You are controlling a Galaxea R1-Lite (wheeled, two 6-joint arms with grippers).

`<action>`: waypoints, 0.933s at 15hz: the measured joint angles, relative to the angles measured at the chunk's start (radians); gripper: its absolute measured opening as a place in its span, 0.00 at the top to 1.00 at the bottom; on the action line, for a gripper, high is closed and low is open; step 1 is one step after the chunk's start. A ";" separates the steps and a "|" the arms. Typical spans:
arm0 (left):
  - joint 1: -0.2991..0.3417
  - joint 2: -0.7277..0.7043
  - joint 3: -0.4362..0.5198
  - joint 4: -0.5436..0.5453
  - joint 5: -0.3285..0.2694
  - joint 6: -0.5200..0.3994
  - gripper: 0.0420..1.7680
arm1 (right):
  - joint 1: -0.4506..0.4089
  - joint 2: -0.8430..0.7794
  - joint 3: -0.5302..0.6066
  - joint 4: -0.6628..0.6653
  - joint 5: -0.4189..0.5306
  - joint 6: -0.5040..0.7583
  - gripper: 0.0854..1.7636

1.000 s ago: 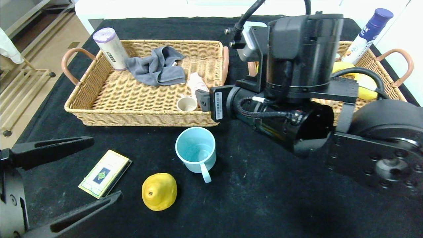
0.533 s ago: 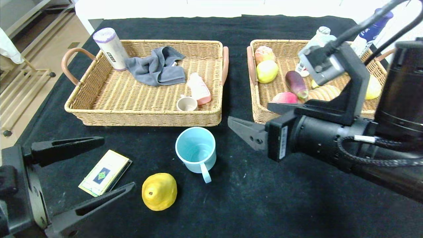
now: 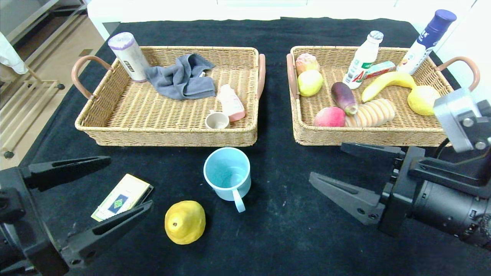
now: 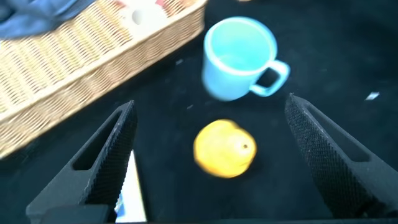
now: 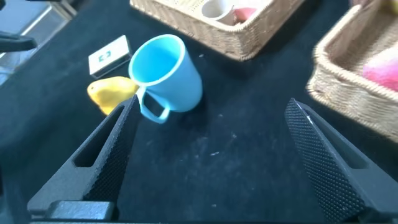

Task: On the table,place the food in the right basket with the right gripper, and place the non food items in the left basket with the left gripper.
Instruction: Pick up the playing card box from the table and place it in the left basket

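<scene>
A yellow fruit [image 3: 185,222] lies on the black table near the front, with a light blue mug [image 3: 228,174] just behind it and a small card box [image 3: 121,196] to its left. My left gripper [image 3: 130,184] is open at the front left, with the card box between its fingers in the head view. In the left wrist view the fruit [image 4: 225,149] lies ahead between the open fingers of the left gripper [image 4: 210,106]. My right gripper [image 3: 327,161] is open and empty in front of the right basket [image 3: 368,136]. It points toward the mug [image 5: 166,71].
The left basket [image 3: 168,136] holds a grey cloth [image 3: 180,78], a pink bottle, a small cup and a purple-capped canister. The right basket holds fruit, a banana [image 3: 387,82], bread, an eggplant and bottles. Bare black table lies between mug and right gripper.
My right arm has drawn back from over the right basket toward the front right and lower, fingers open. My left gripper has shifted slightly toward the card box.
</scene>
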 joint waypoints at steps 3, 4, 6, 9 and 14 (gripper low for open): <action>0.000 0.007 0.015 0.007 0.045 -0.001 0.03 | -0.025 -0.004 0.077 -0.087 0.021 -0.015 0.04; 0.000 0.010 0.009 0.009 0.064 -0.001 0.03 | -0.028 -0.007 0.096 -0.096 0.033 -0.020 0.04; 0.000 0.020 -0.017 0.040 0.106 0.001 0.03 | -0.031 -0.015 0.130 -0.123 0.036 -0.021 0.04; 0.001 0.034 -0.108 0.212 0.149 0.001 0.03 | -0.032 -0.019 0.187 -0.200 0.037 -0.020 0.04; 0.046 0.078 -0.283 0.426 0.232 -0.001 0.03 | -0.051 -0.022 0.226 -0.212 0.059 -0.020 0.04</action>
